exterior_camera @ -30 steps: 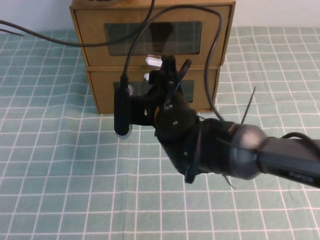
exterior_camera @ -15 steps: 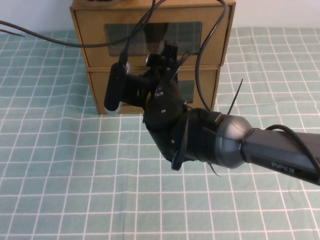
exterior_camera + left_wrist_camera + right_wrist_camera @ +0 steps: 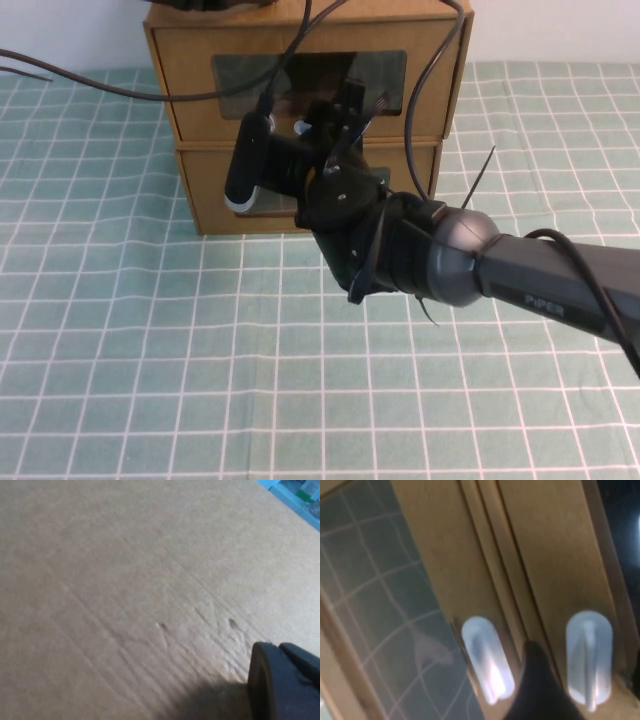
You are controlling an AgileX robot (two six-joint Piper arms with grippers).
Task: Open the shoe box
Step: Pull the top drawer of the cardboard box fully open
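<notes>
- Cardboard in the high view: upper shoe box (image 3: 180,70) stacked on lower shoe box (image 3: 205,195) at the far side of the green checked cloth (image 3: 120,330), each front with a dark window, both fronts flush and shut.
- Same view: right gripper (image 3: 360,105) up against the box fronts at about the seam between the two, arm stretched in from the table's right side; jaws spread, with no grasp on anything that can be made out.
- Same view: one white handle (image 3: 300,127) just left of the right gripper, low on the upper front; wrist camera (image 3: 247,165) hanging before the lower window.
- Same view: left gripper (image 3: 208,4) barely showing at the picture's upper edge, above the top of the upper shoe box; black cables (image 3: 100,85) trailing over the cloth and the boxes.
- Left wrist view: plain brown cardboard filling nearly everything, creased and dented; a dark part of the left gripper close over it at one corner; released or clenched cannot be told.
- Right wrist view: two white oval handles on the cardboard front, one (image 3: 487,667) at the window's edge, the other (image 3: 589,657) past the seam; one dark finger (image 3: 535,690) of the right gripper pointing into the gap between them; checked cloth mirrored in the window pane (image 3: 380,605).
</notes>
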